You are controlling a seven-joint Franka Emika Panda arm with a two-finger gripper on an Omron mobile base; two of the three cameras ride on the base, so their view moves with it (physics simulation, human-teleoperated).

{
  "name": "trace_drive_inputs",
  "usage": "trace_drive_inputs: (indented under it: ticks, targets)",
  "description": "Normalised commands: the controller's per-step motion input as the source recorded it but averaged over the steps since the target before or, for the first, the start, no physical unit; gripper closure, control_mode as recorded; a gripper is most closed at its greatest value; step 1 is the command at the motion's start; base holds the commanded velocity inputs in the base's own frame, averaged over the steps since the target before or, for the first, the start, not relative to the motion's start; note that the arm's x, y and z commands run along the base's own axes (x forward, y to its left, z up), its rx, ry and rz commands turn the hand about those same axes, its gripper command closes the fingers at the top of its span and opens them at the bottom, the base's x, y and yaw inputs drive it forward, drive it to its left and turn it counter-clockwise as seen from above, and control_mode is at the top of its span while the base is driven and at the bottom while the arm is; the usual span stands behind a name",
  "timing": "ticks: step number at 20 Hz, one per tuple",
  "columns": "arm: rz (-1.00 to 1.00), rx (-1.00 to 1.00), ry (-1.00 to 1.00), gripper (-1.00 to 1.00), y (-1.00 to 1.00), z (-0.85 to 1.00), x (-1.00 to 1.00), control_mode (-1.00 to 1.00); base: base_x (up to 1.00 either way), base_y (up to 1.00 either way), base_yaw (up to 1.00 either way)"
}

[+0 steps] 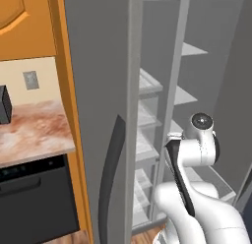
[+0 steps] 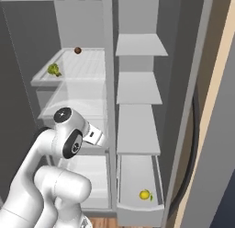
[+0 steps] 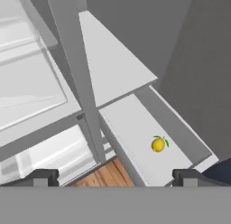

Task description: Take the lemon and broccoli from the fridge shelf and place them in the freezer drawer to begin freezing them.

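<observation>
on the upper left fridge shelf [image 2: 85, 66] the broccoli [image 2: 54, 70] sits near the front, a small brown item [image 2: 77, 50] behind it; the gripper [image 3: 115, 175] hangs spread and empty; the lemon [image 3: 158, 144] lies in the pulled-out freezer drawer [image 2: 137, 208] at lower right.

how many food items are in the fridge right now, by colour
yellow: 1, the lemon lying in the freezer drawer
green: 1, the broccoli on the fridge shelf
brown: 1, the small round item at the back of that same shelf
total: 3
</observation>
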Motion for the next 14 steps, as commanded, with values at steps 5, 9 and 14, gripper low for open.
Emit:
trace_drive_inputs:
  ticks: [5,9,14]
  targets:
    - [0.00,0.00,0.00,-1.00,0.00,0.00,0.00,1.00,0.00,0.29,0.29]
    - [0.00,0.00,0.00,-1.00,0.00,0.00,0.00,1.00,0.02,0.17,0.29]
    - [0.00,0.00,0.00,-1.00,0.00,0.00,0.00,1.00,0.24,0.10,0.24]
